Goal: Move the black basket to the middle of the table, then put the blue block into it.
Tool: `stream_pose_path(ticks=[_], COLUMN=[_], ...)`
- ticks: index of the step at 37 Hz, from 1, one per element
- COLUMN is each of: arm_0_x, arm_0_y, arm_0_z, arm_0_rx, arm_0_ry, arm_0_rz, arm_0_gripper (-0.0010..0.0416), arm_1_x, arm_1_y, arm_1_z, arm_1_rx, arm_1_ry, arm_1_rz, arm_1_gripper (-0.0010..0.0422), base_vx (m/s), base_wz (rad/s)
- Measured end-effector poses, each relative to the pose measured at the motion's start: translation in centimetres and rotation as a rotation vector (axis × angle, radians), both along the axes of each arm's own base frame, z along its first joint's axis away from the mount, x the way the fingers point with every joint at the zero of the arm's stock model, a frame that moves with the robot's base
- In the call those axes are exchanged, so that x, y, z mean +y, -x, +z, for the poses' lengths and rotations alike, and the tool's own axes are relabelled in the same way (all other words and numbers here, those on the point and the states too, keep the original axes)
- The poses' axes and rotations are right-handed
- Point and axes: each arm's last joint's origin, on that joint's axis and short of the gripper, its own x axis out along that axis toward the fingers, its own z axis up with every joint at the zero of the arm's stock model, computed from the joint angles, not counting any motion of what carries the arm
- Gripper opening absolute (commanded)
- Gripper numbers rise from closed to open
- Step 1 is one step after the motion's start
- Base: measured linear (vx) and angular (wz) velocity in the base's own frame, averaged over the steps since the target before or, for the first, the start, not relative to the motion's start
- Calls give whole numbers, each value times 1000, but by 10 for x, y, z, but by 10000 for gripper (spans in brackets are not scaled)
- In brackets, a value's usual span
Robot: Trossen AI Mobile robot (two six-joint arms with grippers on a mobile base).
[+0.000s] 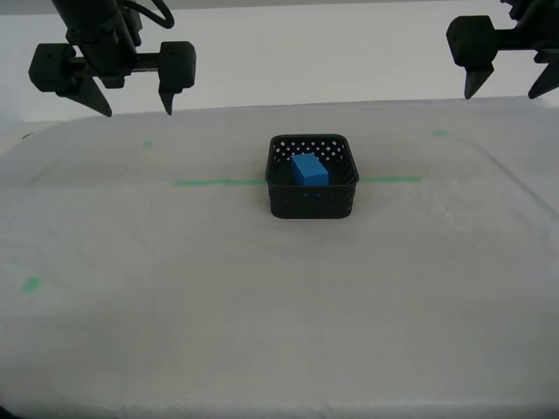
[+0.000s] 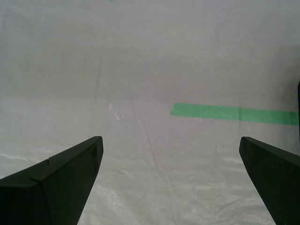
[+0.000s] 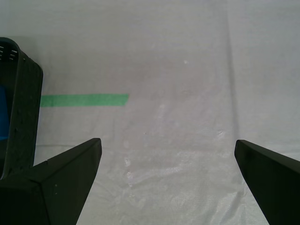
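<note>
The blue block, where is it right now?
The blue block lies inside the black basket, near the middle of the exterior view, on the table, where the green tape line crosses.

Only the black basket [image 1: 312,196] is found standing mid-tabletop [image 1: 175,288]; bare cloth is left on every side of it.

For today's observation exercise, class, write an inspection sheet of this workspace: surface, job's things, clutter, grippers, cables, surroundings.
Surface: table, whitish cloth, green tape line and small tape bits.
Job's things: black basket mid-table on the tape line; blue block lies inside it.
Clutter: nothing seen.
Grippers: my first gripper and my second gripper both open, empty, above the cloth.
Cables: a dark loop at the exterior view's upper-left arm.
Surroundings: plain pale backdrop.
</note>
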Motion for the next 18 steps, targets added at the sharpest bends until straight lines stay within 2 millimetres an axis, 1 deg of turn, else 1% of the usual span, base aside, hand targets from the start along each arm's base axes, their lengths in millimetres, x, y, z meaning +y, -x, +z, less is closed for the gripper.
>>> stream_pose_path(ticks=[18], arm_0_x=[0], arm_0_y=[0], arm_0_z=[0], arm_0_rx=[0], arm_0_ry=[0], arm_0_rz=[0], arm_0_gripper=[399], arm_1_x=[0], arm_1_y=[0], arm_1_z=[0], arm_1_rx=[0], arm_1_ry=[0], arm_1_rz=[0], arm_1_gripper=[400], base_vx=[0], base_wz=[0])
